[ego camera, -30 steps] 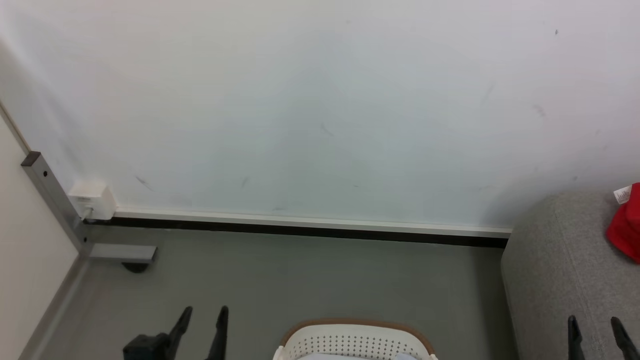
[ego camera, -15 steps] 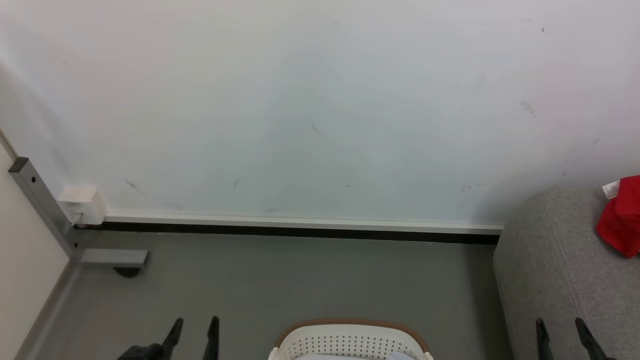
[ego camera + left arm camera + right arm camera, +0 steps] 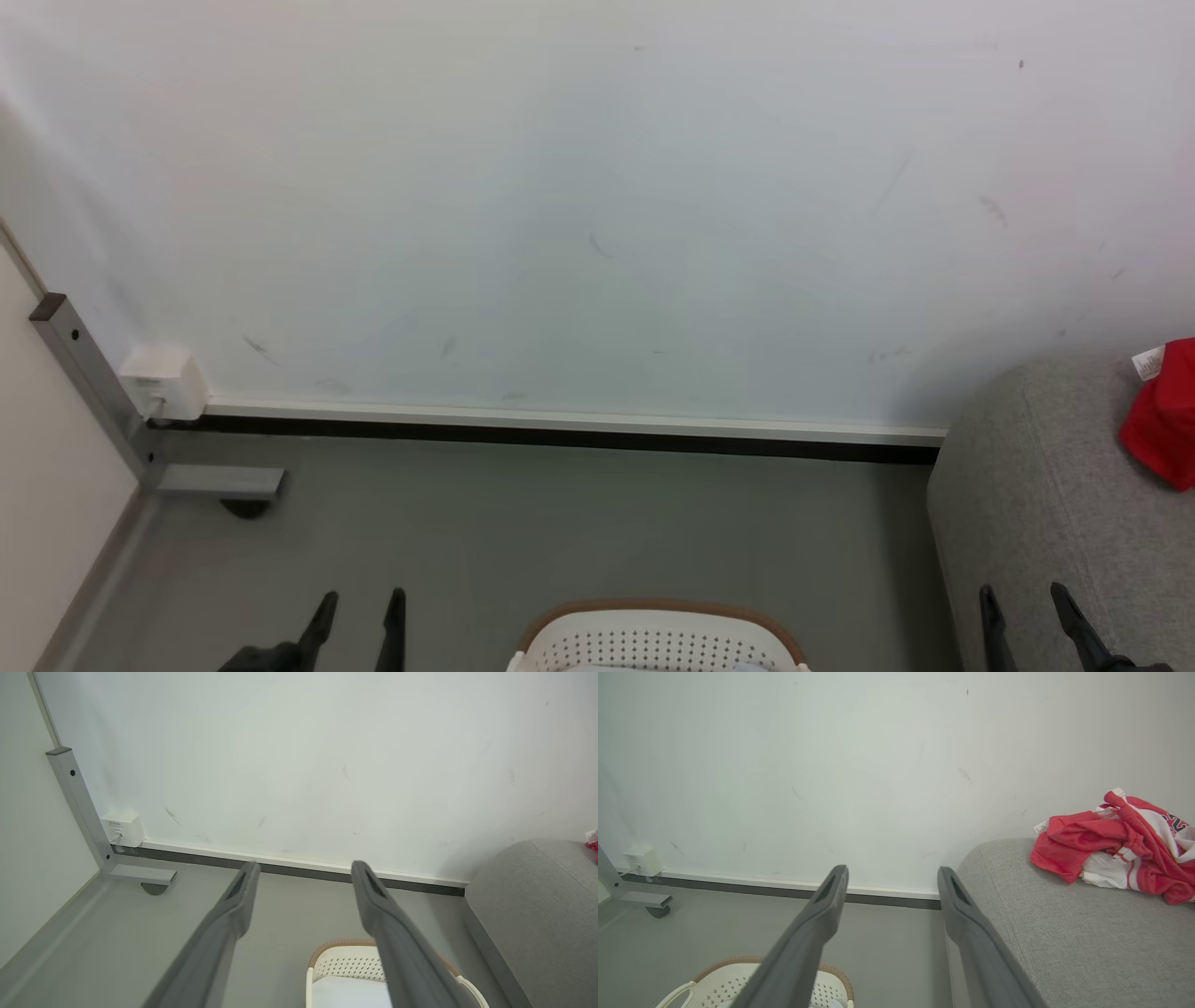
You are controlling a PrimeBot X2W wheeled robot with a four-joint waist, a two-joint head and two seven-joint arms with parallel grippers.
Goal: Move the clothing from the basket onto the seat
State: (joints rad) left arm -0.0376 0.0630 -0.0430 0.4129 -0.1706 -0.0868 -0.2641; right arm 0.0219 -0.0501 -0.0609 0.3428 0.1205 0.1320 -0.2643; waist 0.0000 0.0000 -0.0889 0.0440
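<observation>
The left pincer [image 3: 362,623] and right pincer [image 3: 1022,623] are hanging spread wide, gripping nothing, seemingly because the bright red garment with white stripes [image 3: 1111,835] is already lying crumpled on the large grey upholstered seat [image 3: 1064,938]; the oval white perforated basket [image 3: 653,644] is standing beside that seat

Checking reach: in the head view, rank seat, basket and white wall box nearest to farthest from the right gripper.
1. seat, lower right, behind the right gripper fingers.
2. basket, bottom centre, on its left.
3. white wall box, far left, by the skirting.
</observation>
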